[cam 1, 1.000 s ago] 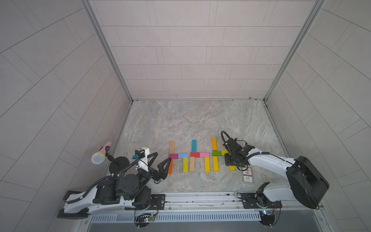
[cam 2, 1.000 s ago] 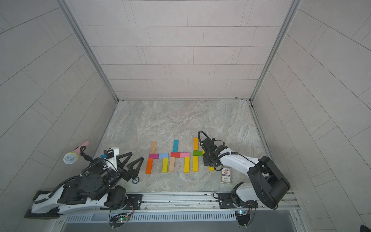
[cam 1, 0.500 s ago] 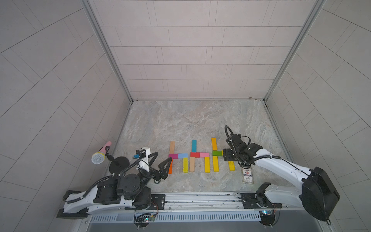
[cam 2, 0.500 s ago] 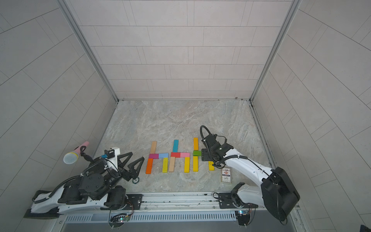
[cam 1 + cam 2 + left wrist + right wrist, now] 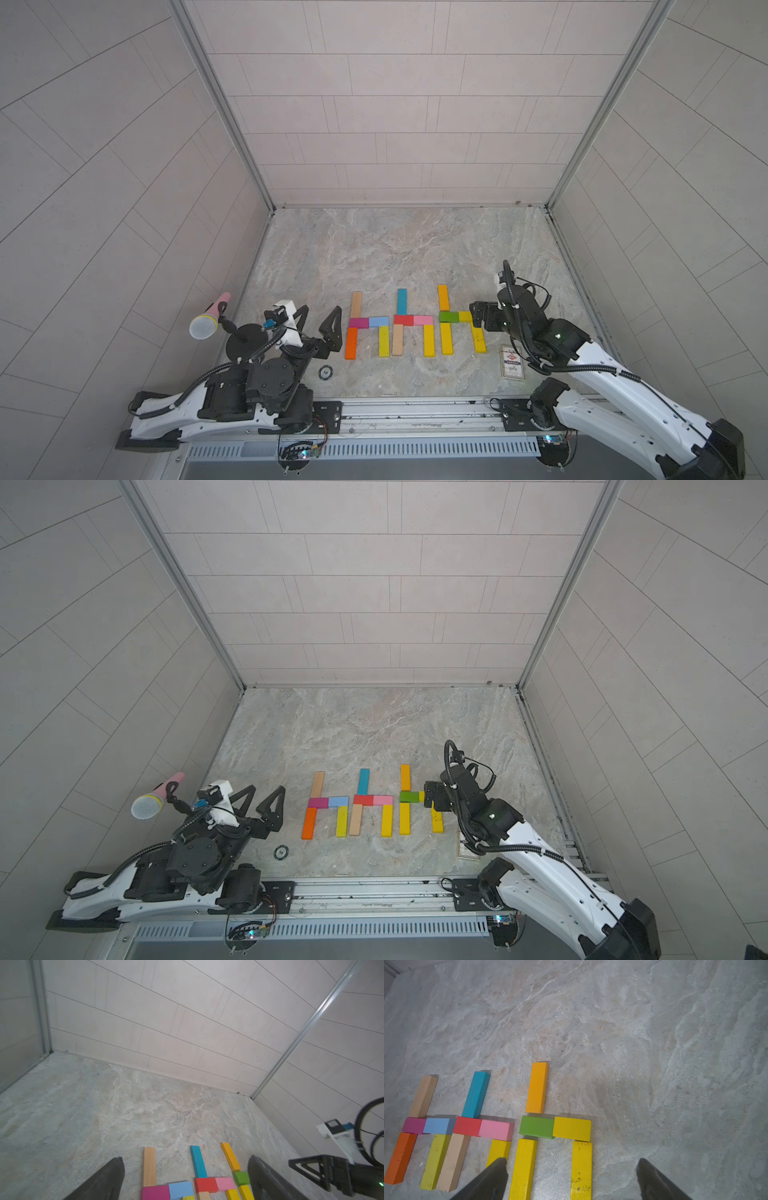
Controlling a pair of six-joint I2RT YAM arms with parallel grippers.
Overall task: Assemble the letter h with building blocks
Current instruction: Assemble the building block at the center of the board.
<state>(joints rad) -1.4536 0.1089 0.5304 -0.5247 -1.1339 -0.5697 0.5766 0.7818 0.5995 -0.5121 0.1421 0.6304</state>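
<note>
A: Anything legible on the printed card box by the tabletop's front right corner?
B: Red and dark print, too small to read. The round disc near the front edge, likewise.

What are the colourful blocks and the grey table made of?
The blocks look like wood: the plain block shows bare tan wood, and the long yellow block has matte paint with dark chipped specks. The table looks like stone, veined and mottled, though it may be a printed surface.

Matt painted wooden blocks, rough stone-look table
</note>
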